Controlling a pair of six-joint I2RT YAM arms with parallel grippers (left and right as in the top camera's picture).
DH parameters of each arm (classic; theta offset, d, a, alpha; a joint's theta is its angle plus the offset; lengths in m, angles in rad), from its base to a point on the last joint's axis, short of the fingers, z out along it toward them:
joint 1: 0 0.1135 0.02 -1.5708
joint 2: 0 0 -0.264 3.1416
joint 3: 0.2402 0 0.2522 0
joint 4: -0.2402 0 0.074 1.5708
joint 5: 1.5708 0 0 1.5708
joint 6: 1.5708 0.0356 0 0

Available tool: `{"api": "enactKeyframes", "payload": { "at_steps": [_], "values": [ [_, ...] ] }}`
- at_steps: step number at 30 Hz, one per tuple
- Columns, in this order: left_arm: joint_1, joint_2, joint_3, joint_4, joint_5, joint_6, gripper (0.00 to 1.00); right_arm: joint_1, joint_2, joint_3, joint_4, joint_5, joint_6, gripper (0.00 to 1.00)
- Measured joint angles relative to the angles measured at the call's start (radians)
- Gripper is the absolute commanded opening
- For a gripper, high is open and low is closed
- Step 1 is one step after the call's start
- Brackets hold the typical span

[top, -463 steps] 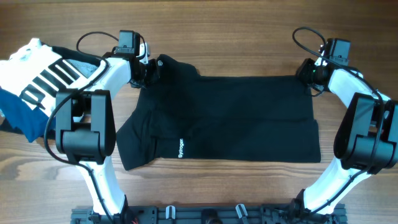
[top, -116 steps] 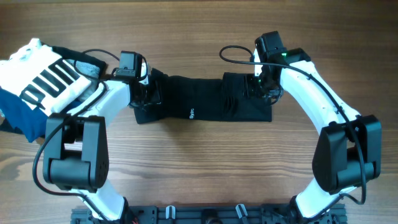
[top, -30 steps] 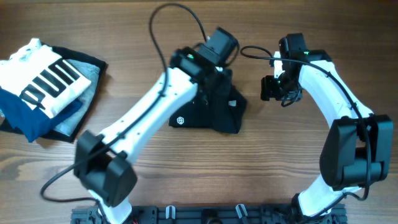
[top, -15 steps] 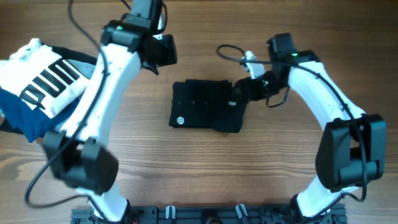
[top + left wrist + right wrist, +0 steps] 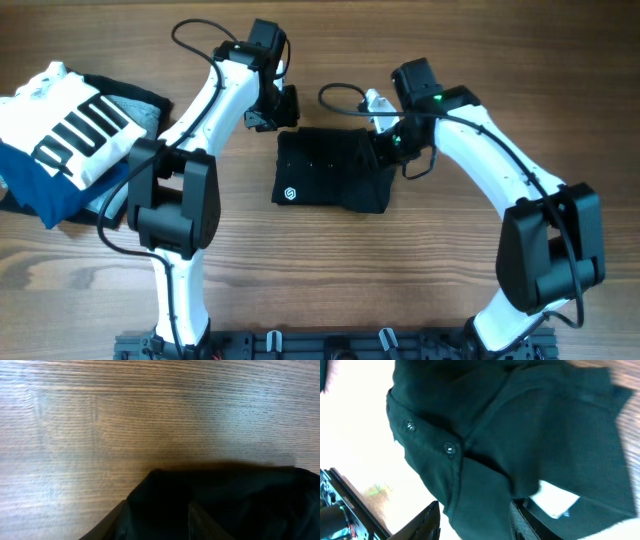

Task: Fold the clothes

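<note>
Since half a second ago the left gripper (image 5: 283,108) has swung down to the top-left corner of the black T-shirt (image 5: 330,185), and the right gripper (image 5: 385,145) has moved onto its upper right edge. The shirt lies folded in a small rectangle mid-table, round white logo (image 5: 289,193) facing up. Both grippers' fingers (image 5: 112,522) stand apart. The left wrist view is blurred. The right wrist view shows dark cloth and a white label (image 5: 555,500). On the wooden table (image 5: 400,280), far left, a white garment (image 5: 70,120) with black lettering tops blue and grey garments (image 5: 40,195), cut off by the frame.
</note>
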Motion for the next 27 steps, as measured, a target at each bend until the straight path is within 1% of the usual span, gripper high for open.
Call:
{"api": "enactKeyframes", "payload": {
  "at_steps": [5, 9, 10, 11, 12, 16, 19, 22, 24, 27],
  "values": [
    [-0.001, 0.013, -0.005, 0.029, 0.003, 0.015, 0.38, 0.056, 0.019, -0.063, 0.046, 0.0, 0.0, 0.45],
    [-0.001, 0.018, -0.029, 0.064, 0.004, 0.022, 0.32, 0.06, 0.088, -0.094, 0.07, 0.002, 0.003, 0.45],
    [-0.001, 0.023, -0.043, 0.072, 0.004, 0.032, 0.27, 0.06, 0.108, -0.095, 0.073, 0.003, 0.007, 0.45],
    [-0.001, 0.027, -0.052, 0.076, 0.006, 0.036, 0.2, 0.06, 0.111, -0.095, 0.075, 0.007, 0.015, 0.45],
    [-0.001, 0.032, -0.061, 0.079, 0.006, 0.038, 0.16, 0.06, 0.111, -0.094, 0.076, 0.018, 0.026, 0.45],
    [-0.001, 0.055, -0.106, 0.076, 0.014, 0.055, 0.04, 0.07, 0.11, -0.087, 0.086, 0.102, 0.078, 0.46],
    [-0.001, 0.055, -0.111, 0.026, 0.022, 0.056, 0.04, 0.069, 0.101, -0.084, 0.126, 0.214, 0.093, 0.46],
    [-0.001, 0.055, -0.116, -0.062, 0.037, 0.04, 0.04, 0.043, 0.101, -0.074, 0.211, 0.361, 0.085, 0.46],
    [-0.014, 0.055, -0.123, -0.127, 0.058, 0.002, 0.04, 0.019, 0.109, -0.056, 0.24, 0.424, 0.06, 0.5],
    [-0.041, 0.058, -0.135, -0.215, 0.063, -0.044, 0.04, -0.031, 0.137, -0.007, 0.229, 0.524, 0.029, 0.53]
  ]
}}
